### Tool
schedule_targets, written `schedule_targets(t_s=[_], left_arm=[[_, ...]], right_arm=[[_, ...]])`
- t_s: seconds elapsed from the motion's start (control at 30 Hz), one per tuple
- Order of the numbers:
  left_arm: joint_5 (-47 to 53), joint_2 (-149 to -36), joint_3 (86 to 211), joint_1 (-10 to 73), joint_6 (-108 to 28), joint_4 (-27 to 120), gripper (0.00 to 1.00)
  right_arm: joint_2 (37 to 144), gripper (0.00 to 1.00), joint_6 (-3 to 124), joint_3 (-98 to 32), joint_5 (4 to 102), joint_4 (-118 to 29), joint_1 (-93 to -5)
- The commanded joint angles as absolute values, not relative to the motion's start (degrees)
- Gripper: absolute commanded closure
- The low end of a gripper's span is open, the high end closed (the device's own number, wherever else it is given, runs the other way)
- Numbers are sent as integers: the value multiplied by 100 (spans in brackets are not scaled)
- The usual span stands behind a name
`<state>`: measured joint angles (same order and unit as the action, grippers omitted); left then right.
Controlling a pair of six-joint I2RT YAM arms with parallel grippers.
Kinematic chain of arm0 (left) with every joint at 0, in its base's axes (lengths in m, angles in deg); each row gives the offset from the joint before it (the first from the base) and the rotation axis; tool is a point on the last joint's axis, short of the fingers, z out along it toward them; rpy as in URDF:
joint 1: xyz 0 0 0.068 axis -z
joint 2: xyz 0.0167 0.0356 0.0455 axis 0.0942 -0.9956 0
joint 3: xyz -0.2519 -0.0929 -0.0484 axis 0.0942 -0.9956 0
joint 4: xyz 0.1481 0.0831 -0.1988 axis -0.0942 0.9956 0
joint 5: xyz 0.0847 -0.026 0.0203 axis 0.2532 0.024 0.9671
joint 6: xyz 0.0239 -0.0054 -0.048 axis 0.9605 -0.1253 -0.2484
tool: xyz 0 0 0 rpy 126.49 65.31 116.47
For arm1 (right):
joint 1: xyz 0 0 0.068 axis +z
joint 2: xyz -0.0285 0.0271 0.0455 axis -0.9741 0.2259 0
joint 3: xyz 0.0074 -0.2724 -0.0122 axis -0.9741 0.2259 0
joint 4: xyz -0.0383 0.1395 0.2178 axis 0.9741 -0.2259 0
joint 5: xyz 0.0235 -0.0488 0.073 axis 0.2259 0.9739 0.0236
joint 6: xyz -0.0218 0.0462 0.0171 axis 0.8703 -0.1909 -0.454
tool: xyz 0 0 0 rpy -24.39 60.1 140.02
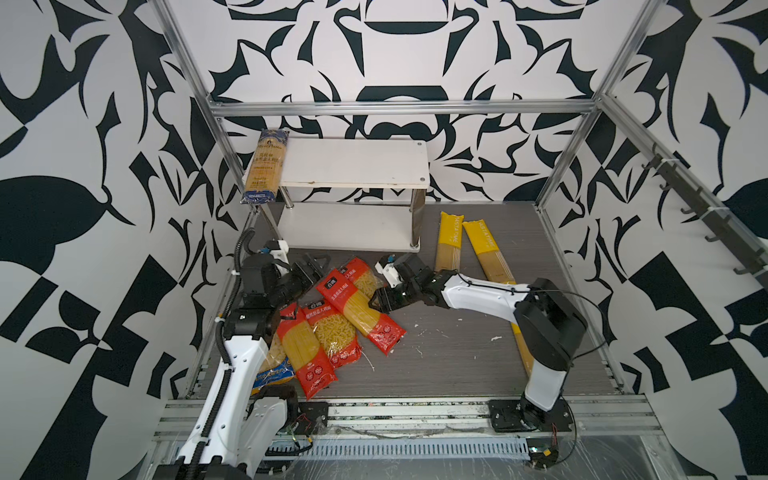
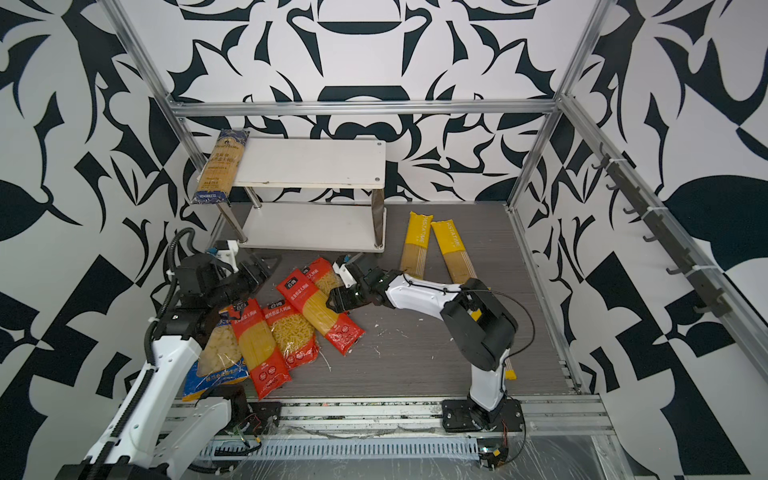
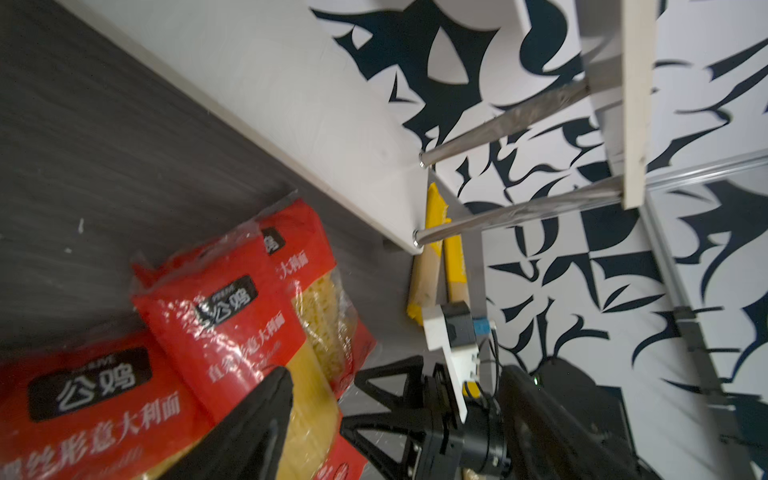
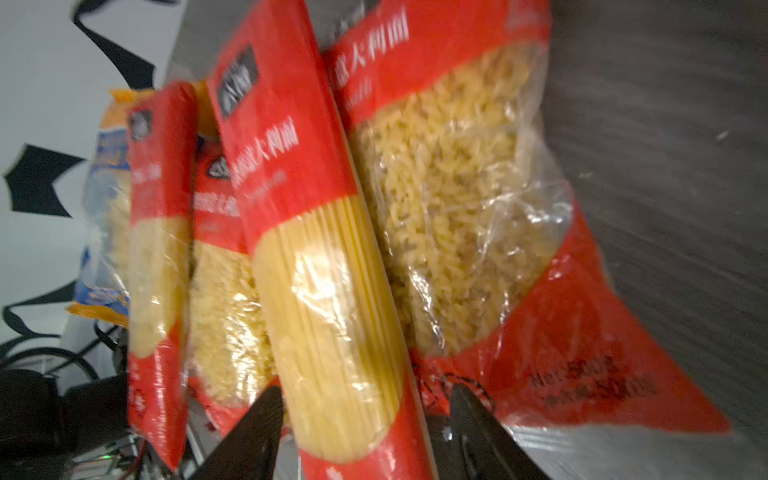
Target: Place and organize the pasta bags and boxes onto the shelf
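Observation:
The shelf (image 1: 353, 162) (image 2: 311, 162) stands at the back, and a long yellow-and-blue packet (image 1: 266, 166) (image 2: 220, 166) lies across the left end of its top board, overhanging the front. A pile of red packets lies in front of the shelf. My right gripper (image 1: 379, 300) (image 2: 332, 301) (image 4: 365, 390) is open, with one finger on each side of the top long red spaghetti packet (image 1: 357, 307) (image 4: 324, 270), which rests on the pile. My left gripper (image 1: 316, 264) (image 2: 266, 264) (image 3: 397, 374) is open and holds nothing, just left of the pile near the shelf's lower board.
A second long red packet (image 1: 305, 353), two short red fusilli packets (image 1: 336, 332) (image 1: 365, 278) and a blue-orange packet (image 2: 216, 357) make up the pile. Two long yellow packets (image 1: 448, 241) (image 1: 486, 249) lie right of the shelf. A third yellow packet (image 1: 524, 353) shows behind the right arm.

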<state>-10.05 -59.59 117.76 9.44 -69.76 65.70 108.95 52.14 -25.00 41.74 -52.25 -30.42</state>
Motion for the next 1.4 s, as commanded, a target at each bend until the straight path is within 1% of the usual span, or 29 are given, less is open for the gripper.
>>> schedule_targets(t_s=[0.0,0.1,0.17,0.27,0.4,0.57,0.67,0.8,0.87,0.9,0.93,0.97,1.03,1.07,1.13,1.2,1.3,1.37], left_arm=[[-322,-5804,11492,1455,-6519,6671,19],[-85,-5792,11201,1804,-6449,6593,19],[-84,-5861,11022,1904,-6480,6450,20],[-92,-6009,10864,2047,-6536,6280,21],[-23,-6165,10766,2252,-6605,6010,22],[12,-6298,10818,2342,-6625,5868,22],[30,-6246,10843,2342,-6606,5871,23],[67,-6189,10893,2342,-6581,5954,23],[31,-6190,10931,2336,-6571,5983,23],[21,-6194,10956,2337,-6571,5983,23],[21,-6206,10973,2338,-6563,5983,23],[12,-6228,10983,2342,-6562,5976,23],[-14,-6284,11006,2342,-6562,5943,23],[-14,-6311,11017,2336,-6562,5948,23],[-30,-6342,11004,2338,-6554,5914,23],[-40,-6356,10963,2336,-6571,5866,23],[-74,-6398,10948,2341,-6580,5817,23],[-104,-6427,10963,2342,-6595,5795,24]], right_arm=[[11120,33,5816,-2875,3799,-5656,-3037],[11377,33,5954,-3098,3512,-5909,-3049],[11461,36,5925,-3151,3213,-6075,-3032],[11274,39,5376,-2787,2573,-5544,-3004],[11178,41,4653,-2420,2099,-4636,-2999],[11628,43,4600,-2599,2131,-4460,-2815],[11681,45,4592,-2487,2197,-4285,-2770],[11541,56,4566,-2310,2104,-4127,-2737],[11403,67,4511,-2244,2089,-4106,-2733],[11301,70,4406,-2159,2042,-3956,-2736],[11206,70,4277,-2082,1997,-3806,-2738],[11109,69,4181,-2006,1953,-3739,-2770],[10922,62,4013,-1936,1832,-3817,-2815],[10858,58,4038,-1951,1849,-4055,-2805],[10734,54,4177,-1937,1924,-4616,-2786],[10637,50,4049,-1750,2055,-4645,-2742],[10643,41,3966,-1557,2486,-4816,-2669],[10666,38,3852,-1422,2733,-4840,-2637]])
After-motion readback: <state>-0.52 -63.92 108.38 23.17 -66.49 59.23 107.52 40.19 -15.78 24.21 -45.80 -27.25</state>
